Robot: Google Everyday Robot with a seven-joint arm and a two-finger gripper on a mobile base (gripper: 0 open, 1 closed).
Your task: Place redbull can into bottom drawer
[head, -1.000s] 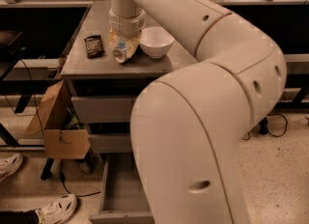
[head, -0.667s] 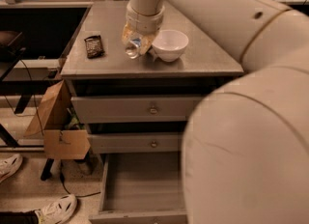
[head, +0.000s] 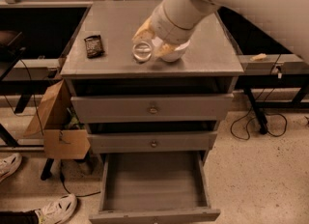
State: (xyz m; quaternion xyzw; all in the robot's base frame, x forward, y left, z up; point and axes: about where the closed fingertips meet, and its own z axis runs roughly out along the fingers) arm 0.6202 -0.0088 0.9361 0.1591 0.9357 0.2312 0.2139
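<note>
Yellowish fingers of the gripper clamp the slim silver redbull can, round end toward the camera. Just right of them sits a white bowl, and to the left a flat black snack packet. Well below them the grey bottom drawer stands open.

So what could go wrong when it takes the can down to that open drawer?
The gripper holds the redbull can at the cabinet top, right beside the white bowl, so swinging away might knock the bowl. The bottom drawer is far below and shallow. If the can slips or is let go early, it could miss and hit the floor.
</note>
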